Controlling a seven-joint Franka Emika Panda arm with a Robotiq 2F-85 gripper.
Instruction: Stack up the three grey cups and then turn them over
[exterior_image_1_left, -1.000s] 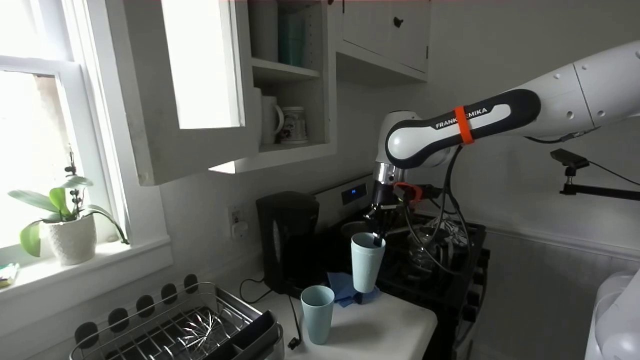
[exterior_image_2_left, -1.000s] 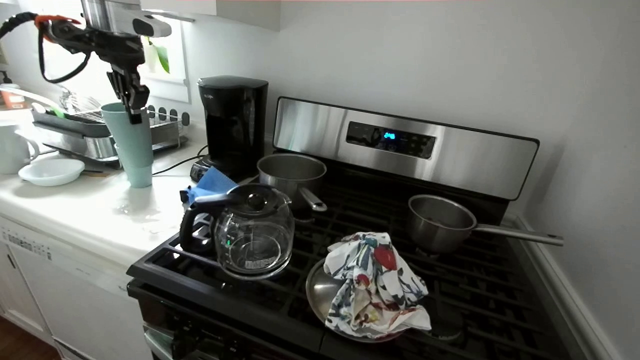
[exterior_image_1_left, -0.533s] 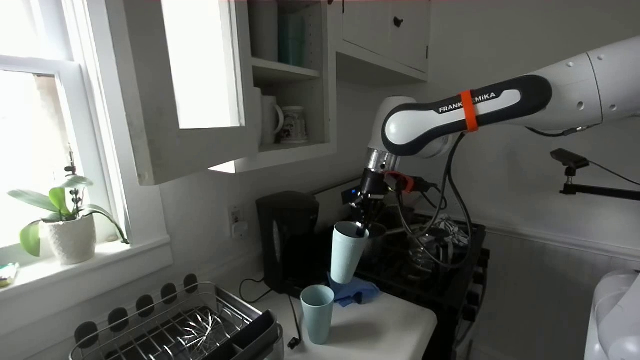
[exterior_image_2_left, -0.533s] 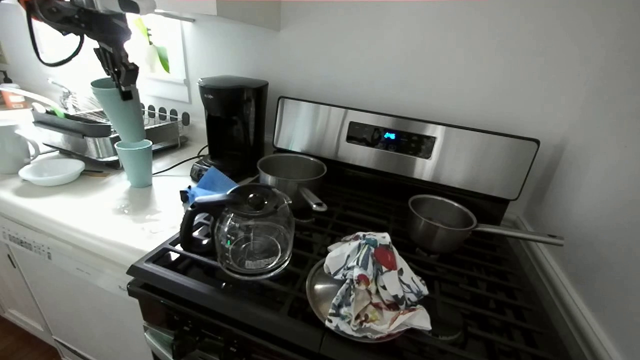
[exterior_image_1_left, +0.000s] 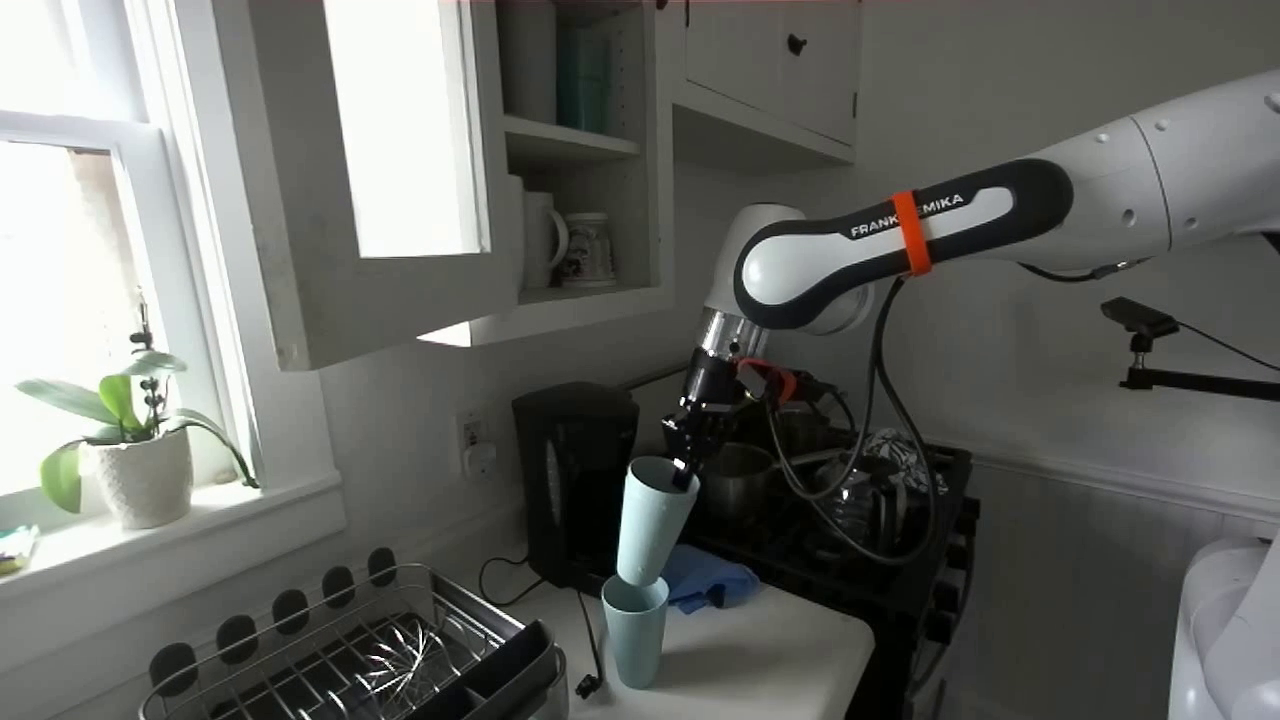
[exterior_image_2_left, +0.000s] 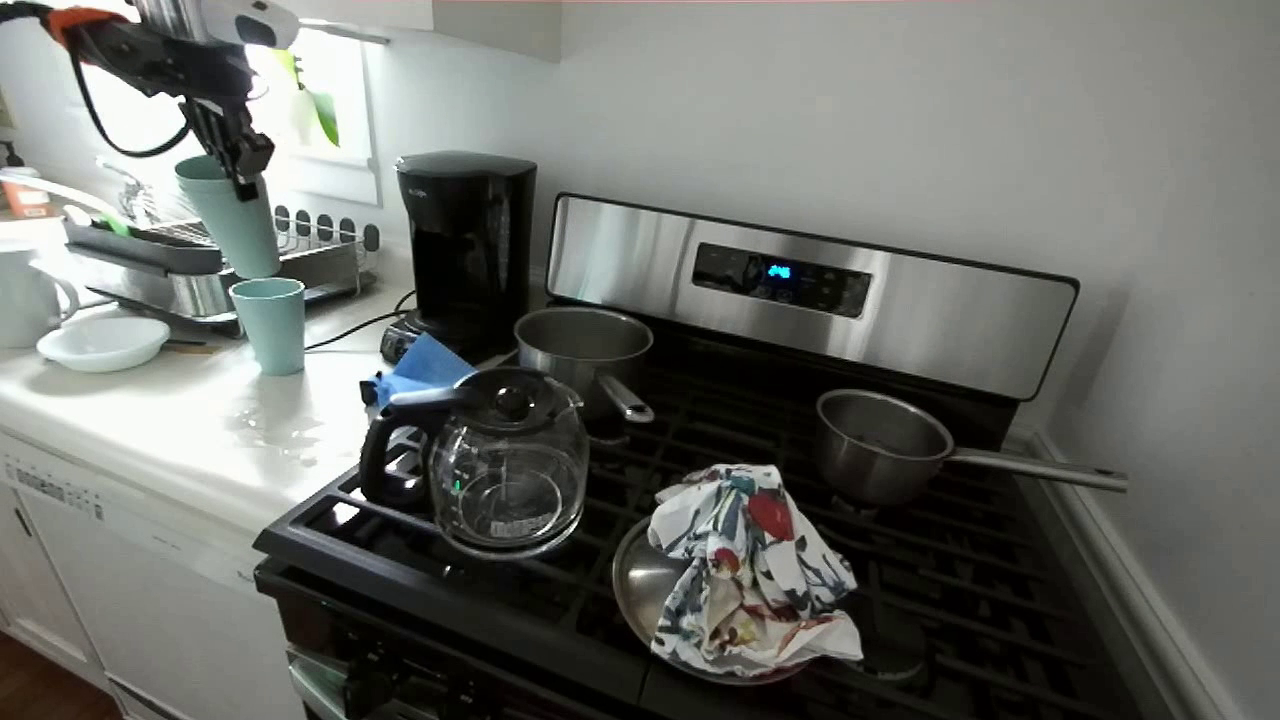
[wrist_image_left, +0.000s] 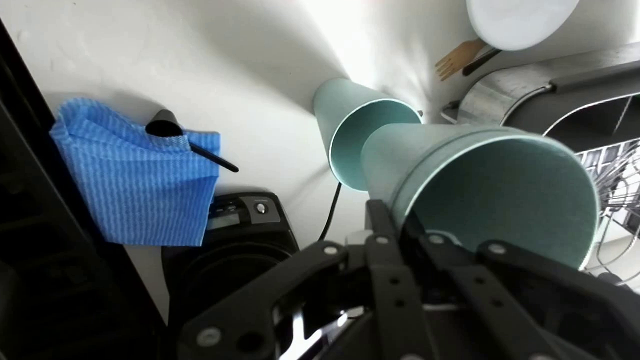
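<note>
You have the upper cup (exterior_image_1_left: 655, 525), a pale blue-grey tumbler, up in the air, tilted with its mouth upward and its base just above the mouth of the lower cup (exterior_image_1_left: 636, 645); whether the two touch, you cannot tell. In the wrist view a second edge line runs just under the upper cup's rim, and you cannot tell whether that is another cup nested with it. Your pincer (wrist_image_left: 395, 220) is pinching the cup's wall at the rim, one finger inside the mouth and the other outside. The lower cup stands upright on the worktop (exterior_image_1_left: 790, 640), a black cable (wrist_image_left: 331, 212) close beside it.

Near that cup you have the dish rack (exterior_image_2_left: 195, 293), with a wooden fork (wrist_image_left: 460, 59) and a white bowl (exterior_image_2_left: 105, 345) next to it. Toward the stove (exterior_image_2_left: 620, 255), the blue cloth (wrist_image_left: 145, 195) lies just beside the black coffee maker (exterior_image_2_left: 470, 240). On the stove you see the glass carafe (exterior_image_2_left: 510, 480), two saucepans (exterior_image_2_left: 880, 475) and a patterned cloth (exterior_image_2_left: 745, 580) heaped on a round metal pan (exterior_image_2_left: 640, 590). Well apart from all this, a potted plant (exterior_image_1_left: 145, 480) stands on the windowsill.
</note>
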